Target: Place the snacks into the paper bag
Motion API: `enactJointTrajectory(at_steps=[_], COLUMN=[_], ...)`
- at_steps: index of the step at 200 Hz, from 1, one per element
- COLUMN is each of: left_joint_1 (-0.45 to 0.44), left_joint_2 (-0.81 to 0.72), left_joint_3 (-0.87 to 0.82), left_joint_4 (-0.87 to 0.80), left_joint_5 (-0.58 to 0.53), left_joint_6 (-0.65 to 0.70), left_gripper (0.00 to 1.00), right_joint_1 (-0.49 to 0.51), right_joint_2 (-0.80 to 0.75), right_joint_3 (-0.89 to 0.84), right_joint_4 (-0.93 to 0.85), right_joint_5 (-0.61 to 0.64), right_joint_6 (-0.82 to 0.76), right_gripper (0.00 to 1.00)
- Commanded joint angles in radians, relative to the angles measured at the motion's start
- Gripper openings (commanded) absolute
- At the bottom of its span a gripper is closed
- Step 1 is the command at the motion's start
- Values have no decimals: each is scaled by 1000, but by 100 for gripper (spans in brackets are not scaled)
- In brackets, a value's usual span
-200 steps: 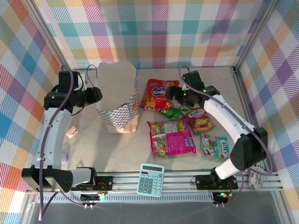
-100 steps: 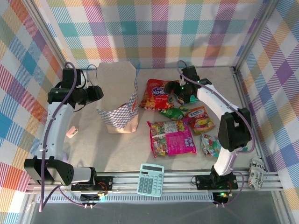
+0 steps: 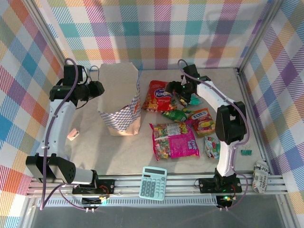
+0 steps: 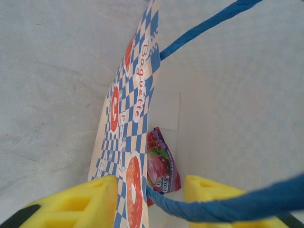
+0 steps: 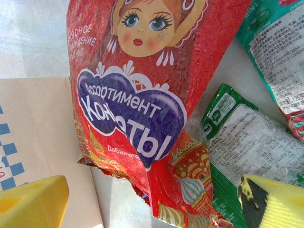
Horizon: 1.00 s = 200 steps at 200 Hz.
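Closest to the arm bases, the pale calculator (image 3: 153,183) lies at the front edge of the tabletop (image 3: 95,142). Just beyond it the big magenta packet (image 3: 175,141) lies flat, with a teal packet (image 3: 212,146) to its right, beside the right arm. Farther back, an orange packet (image 3: 203,119) and a green packet (image 3: 175,115) lie close together. Behind them the red packet (image 5: 137,118), printed with a doll's face, lies next to the foot of the paper bag (image 3: 119,97).

Your right claw (image 5: 152,202) hangs over the red packet's lower end. Its fingers are spread wide, one by the bag's side and the other over the green packet, and it grips nothing.

The bag stands upright with its mouth open. Your left claw (image 4: 152,204) is at the bag's left rim with its fingers apart, straddling the checkered wall without pinching it. One finger is outside and one inside, and a blue cord handle (image 4: 223,206) crosses the inner one. Deep inside the bag, a purple packet (image 4: 161,166) rests against the wall.
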Motion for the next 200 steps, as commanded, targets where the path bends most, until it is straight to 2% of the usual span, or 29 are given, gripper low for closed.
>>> enactJointTrajectory(at_steps=[1,67,200], left_joint_1=[-3,-4,-3], left_joint_2=[-8,-14,11], left_joint_3=[12,20,29], left_joint_4=[37,16,35], left_joint_5=[-15,-19,-33], left_joint_6=[-21,-16,-13], left_gripper=[39,39,40], right_joint_1=[-6,-7,-4], right_joint_2=[39,125,304], right_joint_3=[45,87,234], right_joint_4=[-25,-11,18], right_joint_5=[-34,-39,-144], right_joint_6=[-26,-47,-34], right_gripper=[91,90,87])
